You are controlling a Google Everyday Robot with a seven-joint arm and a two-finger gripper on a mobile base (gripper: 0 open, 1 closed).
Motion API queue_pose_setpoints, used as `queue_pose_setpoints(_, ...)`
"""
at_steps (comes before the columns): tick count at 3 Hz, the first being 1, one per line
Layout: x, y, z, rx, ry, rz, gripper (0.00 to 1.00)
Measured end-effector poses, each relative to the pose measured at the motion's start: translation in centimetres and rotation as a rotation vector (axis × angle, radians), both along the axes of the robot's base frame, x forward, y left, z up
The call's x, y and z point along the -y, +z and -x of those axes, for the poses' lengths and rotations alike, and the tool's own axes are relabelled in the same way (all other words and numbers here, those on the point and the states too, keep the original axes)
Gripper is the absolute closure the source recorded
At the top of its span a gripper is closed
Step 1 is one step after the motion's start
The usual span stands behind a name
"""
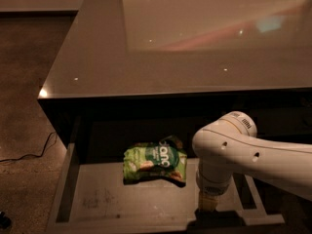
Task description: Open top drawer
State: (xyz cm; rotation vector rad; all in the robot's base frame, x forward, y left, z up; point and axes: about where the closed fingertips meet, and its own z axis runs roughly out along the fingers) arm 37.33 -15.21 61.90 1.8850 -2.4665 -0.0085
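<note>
Pincer (214,219) at front edge — top drawer (105,199) open.

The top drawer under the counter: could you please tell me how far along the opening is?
Done: the wide, shallow top drawer stands pulled well out, exposing its scuffed grey floor and a green snack bag. In hand: the gripper, under the white arm, sits at the drawer's front edge. Left: probably only backing the arm away.

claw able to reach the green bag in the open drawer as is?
Probably yes: the top drawer is pulled out, the green bag lies uncovered inside, and the claw sits at the drawer's front edge close by, nothing between.
</note>
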Motion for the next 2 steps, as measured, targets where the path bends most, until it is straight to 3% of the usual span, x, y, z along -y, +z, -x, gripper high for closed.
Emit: queue_pose_setpoints(2, 0.0, 0.0, 0.0, 0.0, 0.0, 0.0, 0.0)
